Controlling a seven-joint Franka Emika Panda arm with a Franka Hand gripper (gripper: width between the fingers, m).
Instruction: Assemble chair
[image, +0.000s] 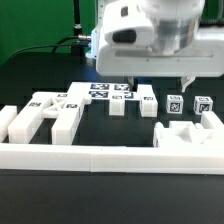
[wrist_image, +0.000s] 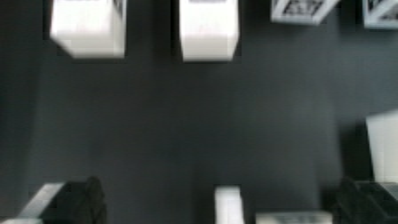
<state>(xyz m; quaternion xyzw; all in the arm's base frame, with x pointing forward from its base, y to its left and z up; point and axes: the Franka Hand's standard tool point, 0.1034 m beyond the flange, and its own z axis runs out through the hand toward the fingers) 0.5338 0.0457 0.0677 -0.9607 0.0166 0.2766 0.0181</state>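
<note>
The gripper (image: 158, 86) is seen released: its 2 fingers (image: 130, 82) are spread wide and nothing is clasped between them. It hangs just above the row of small chair parts that stands beside the marker board (image: 110, 92), at the exterior view's right of that board. The step in hand is judged to be the approach to 1 loose part, most likely the small white block (image: 148, 99) just beside the marker board. For a good grasp, the jaws are to be centred over this block before any descent. Closing is to be done only when both pads are level with its flat sides, so that the tagged block (image: 173, 103) farther from the marker board is not pushed. The bigger blocky pieces (image: 45, 115) lie at the other side of the marker board, and the border rail (image: 100, 160) lies in front of it. How high the fingertips are above the table cannot be told. What stands behind the marker board is covered by the arm. The wrist view is blurred. There, a white strip (wrist_image: 228, 205) between the fingers is cut off by the frame, and it cannot be said which part it is.
</note>
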